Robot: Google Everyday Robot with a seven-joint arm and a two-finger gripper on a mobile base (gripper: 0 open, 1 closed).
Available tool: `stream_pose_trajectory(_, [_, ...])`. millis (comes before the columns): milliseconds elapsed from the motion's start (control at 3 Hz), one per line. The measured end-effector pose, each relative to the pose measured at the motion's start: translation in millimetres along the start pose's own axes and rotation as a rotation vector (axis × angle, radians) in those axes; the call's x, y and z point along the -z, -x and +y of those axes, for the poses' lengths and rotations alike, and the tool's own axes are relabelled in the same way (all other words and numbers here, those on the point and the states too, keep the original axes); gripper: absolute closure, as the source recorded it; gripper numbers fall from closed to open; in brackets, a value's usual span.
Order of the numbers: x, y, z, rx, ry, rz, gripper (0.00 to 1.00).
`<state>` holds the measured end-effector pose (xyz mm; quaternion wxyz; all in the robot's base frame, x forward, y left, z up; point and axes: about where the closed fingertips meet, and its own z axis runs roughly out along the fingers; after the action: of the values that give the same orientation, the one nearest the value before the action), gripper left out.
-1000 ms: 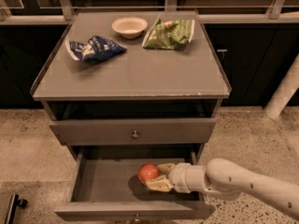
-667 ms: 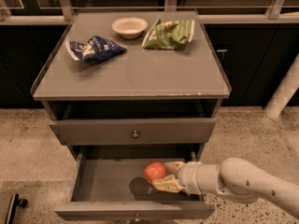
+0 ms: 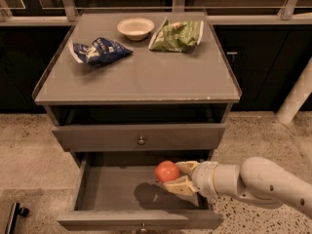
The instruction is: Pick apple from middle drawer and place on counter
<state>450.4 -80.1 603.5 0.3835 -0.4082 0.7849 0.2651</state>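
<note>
The round red apple (image 3: 166, 171), gripped by the tool (image 3: 172, 176) over the grey drawer (image 3: 109, 191), is best raised past the worktop's (image 3: 141, 79) front edge.

one high view, tilted down from the front

a single camera stands in front, higher than the surface (image 3: 146, 77), tilted down and fairly near. the surface, the shut upper drawer (image 3: 97, 137) and the open middle drawer (image 3: 112, 189) fill the view. the arm (image 3: 263, 182) lies at lower right; its tool (image 3: 172, 177) is over the middle drawer, clasping the apple (image 3: 165, 171).
</note>
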Motion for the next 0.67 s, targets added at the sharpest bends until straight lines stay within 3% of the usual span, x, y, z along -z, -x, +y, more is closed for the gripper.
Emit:
stream_pose_trajectory(333, [14.5,26.8,4.9,0.056,0.032,0.011,1.00])
stream_pose_trajectory(667, [45.5,74.3,14.4,0.149,0.031,0.057,1.00])
